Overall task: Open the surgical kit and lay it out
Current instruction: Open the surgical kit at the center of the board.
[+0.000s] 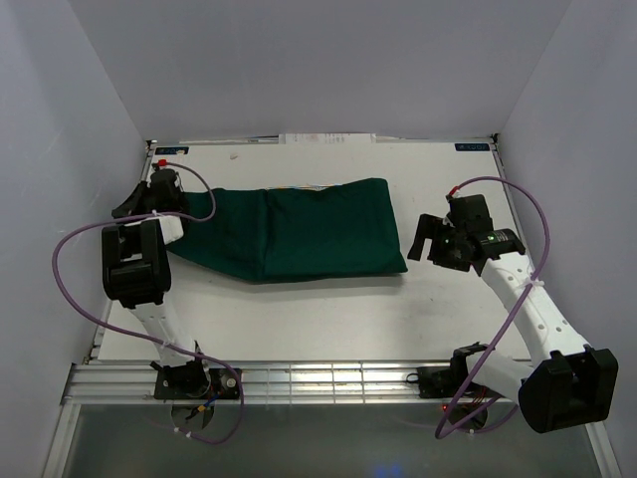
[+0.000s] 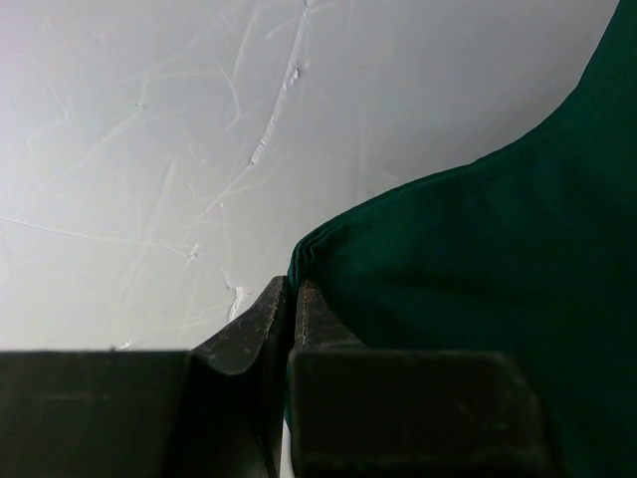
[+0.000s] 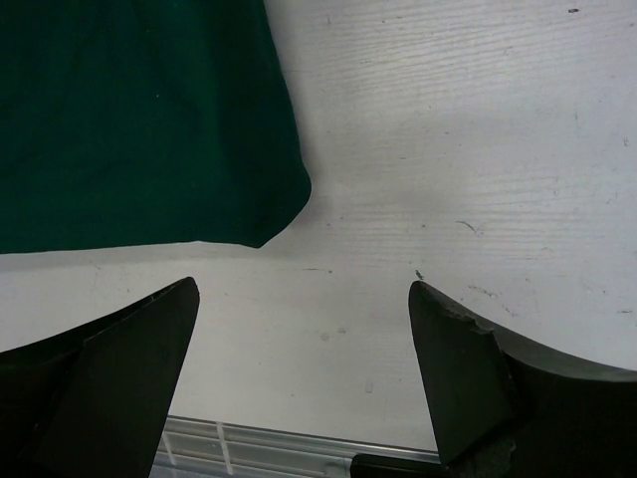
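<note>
Top view first. Your green cloth wrap stretches across the middle of the table, its left end held up off it, long side running left to right, folded over so whatever's inside is hidden. Your left gripper is right at the wrap's left end, touching it, and the purple cable loops out on the side away from the wrap. Your right gripper sits just off the wrap's right end with bare table between them, fingers pointing at the wrap. The aluminium rail runs along the table edge nearer than the wrap.

Left wrist view: the left gripper has its fingers pressed nearly together with a corner of the green cloth wrap pinched in the thin slot between them. You can see the cloth bunch up into little creases right where it enters the jaws. The rest of the wrap spreads off to the right, and scratched white wall fills the side left of the wrap.

Right wrist view: the right gripper is spread wide with nothing between the fingers. The rounded corner of the green cloth wrap is up and to the left, clear of both fingers, so no contact there. Below the wrap there's just table, with a bit of the rail at the bottom.
</note>
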